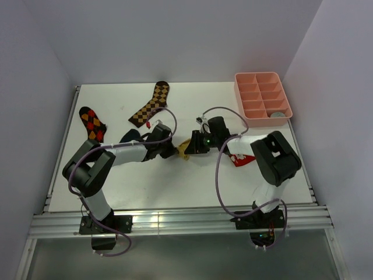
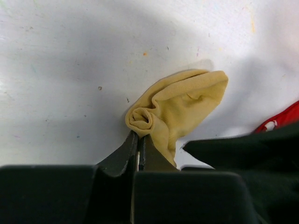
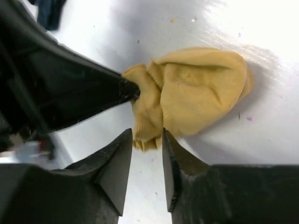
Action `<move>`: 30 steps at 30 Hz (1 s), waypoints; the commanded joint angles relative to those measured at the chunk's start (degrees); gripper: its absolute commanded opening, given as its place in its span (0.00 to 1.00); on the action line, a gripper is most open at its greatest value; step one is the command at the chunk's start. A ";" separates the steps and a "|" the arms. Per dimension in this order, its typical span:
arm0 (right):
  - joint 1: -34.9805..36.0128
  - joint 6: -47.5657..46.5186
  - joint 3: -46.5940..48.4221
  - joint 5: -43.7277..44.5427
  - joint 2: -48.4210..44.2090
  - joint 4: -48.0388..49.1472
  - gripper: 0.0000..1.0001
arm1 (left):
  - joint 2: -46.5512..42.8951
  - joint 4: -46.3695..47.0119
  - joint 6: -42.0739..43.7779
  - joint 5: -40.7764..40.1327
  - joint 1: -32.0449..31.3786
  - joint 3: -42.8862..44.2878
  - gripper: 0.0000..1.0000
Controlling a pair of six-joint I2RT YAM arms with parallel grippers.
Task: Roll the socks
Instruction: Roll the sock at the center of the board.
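Where the overhead view gives only two dark arms meeting mid-worktop (image 1: 175,186) over a scrap of yellow, the wrist cameras resolve the contact.

Left wrist view: left pincer (image 2: 139,139) closed, jaws pressed together on the rolled end of the mustard yellow sock (image 2: 187,100). The curl of the roll sits just above the tips. The rest of the sock is bunched up over the worktop, spreading away up and to the right.

Right wrist view: right pincer (image 3: 146,134) partly open, jaws clearly apart, gripping nothing. The sock's bunched lower edge sits at the mouth between the tips. Contact with either tip cannot be told. This view also shows the left pincer's tip from the side, pinching the gathered fabric.

Overhead view adds the surroundings. The navy sock (image 1: 130,136) lies just beside the left forearm. A red sock with white trim (image 1: 238,158) lies partly under the right arm. A checkered sock (image 1: 150,105) and an argyle sock (image 1: 92,123) lie at the far left, apart from each other. A pink divided tray (image 1: 238,92) stands at the far right corner. A strip of the red sock shows at the right edge of the left wrist view.
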 commanded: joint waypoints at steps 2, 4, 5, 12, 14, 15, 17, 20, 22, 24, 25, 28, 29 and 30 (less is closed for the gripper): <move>5.19 -11.74 -4.34 17.17 -10.04 2.20 0.43 | 0.58 -6.74 3.60 -1.37 -0.10 4.58 0.00; 8.43 -15.25 -6.10 23.06 -12.41 3.87 0.43 | 0.84 -7.89 4.04 -1.02 -0.10 5.37 0.00; 9.50 -16.49 -6.54 24.82 -12.95 4.40 0.44 | 1.02 -8.15 4.13 -0.75 -0.10 5.64 0.00; 17.06 -23.26 -9.27 36.43 -13.75 10.29 0.45 | 1.46 -9.82 5.01 0.04 -0.02 7.31 0.00; 18.20 -24.06 -7.96 39.24 -12.70 9.24 0.45 | 1.55 -9.91 5.01 0.22 -0.10 7.75 0.00; 18.65 -25.02 -7.69 40.12 -11.82 9.06 0.45 | 1.55 -10.09 5.10 0.30 -0.10 7.84 0.00; 19.70 -25.64 -6.99 42.58 -11.20 8.98 0.46 | 1.55 -10.09 5.19 0.56 -0.10 8.10 0.00; 21.55 -26.43 -5.76 44.78 -9.71 8.45 0.46 | 1.81 -10.09 5.27 0.92 -0.10 8.37 0.00; 22.60 -26.43 -5.14 45.66 -8.31 7.84 0.46 | 1.81 -10.18 5.36 1.01 -0.02 8.54 0.00; 23.48 -28.36 -4.96 47.33 -7.95 8.01 0.46 | 1.72 -10.18 5.54 1.01 -0.02 8.54 0.00; 24.27 -28.54 -4.96 47.68 -7.94 8.27 0.46 | 1.72 -10.26 5.54 1.01 -0.02 8.54 0.00; 25.85 -28.98 -4.61 49.00 -7.94 8.01 0.46 | 1.90 -10.18 5.45 1.18 -0.02 8.63 0.00; 26.29 -29.24 -4.52 49.96 -7.60 8.09 0.46 | 2.07 -10.18 5.54 1.27 -0.02 8.63 0.00; 26.64 -29.42 -4.26 50.67 -7.24 7.92 0.46 | 2.25 -10.09 5.54 1.44 -0.02 8.63 0.00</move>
